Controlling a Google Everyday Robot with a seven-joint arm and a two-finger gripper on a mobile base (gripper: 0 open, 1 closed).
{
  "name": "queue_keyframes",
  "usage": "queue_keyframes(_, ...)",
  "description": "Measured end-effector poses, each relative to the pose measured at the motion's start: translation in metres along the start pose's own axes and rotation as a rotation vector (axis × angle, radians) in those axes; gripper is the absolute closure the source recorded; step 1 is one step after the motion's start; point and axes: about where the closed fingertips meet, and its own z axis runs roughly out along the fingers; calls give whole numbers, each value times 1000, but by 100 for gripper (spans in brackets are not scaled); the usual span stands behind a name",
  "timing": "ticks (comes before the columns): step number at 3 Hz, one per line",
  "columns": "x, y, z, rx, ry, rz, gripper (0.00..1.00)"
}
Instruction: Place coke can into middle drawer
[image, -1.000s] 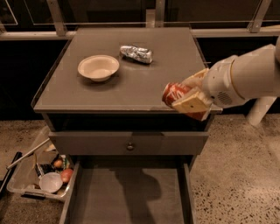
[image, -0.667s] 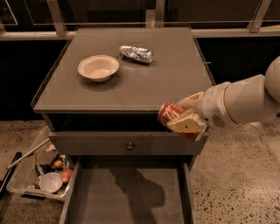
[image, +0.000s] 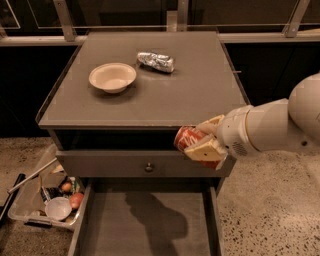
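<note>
My gripper (image: 204, 143) is shut on the red coke can (image: 186, 138), held on its side with its silver end hidden. The can hangs in front of the cabinet's right front edge, level with the dark gap under the top. It is above the right half of the middle drawer (image: 150, 235). That drawer is pulled out at the bottom of the view, and its flat grey floor has nothing on it. My white arm (image: 280, 125) reaches in from the right.
A cream bowl (image: 112, 77) and a crumpled silver foil-like can (image: 156, 61) sit on the cabinet top (image: 200, 90). A closed grey drawer front with a round knob (image: 148, 167) is just below the can. A plastic bin of odds and ends (image: 47, 200) stands on the floor at the left.
My gripper has carried the can down and to the left, from beside the top's right front corner to in front of the cabinet face, above the open drawer.
</note>
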Motion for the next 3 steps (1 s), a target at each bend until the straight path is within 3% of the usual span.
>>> queue_keyframes(1,32,20,39,-36,-26,25,100)
queue_keyframes(3,115,41,109,-30,-46,59,100)
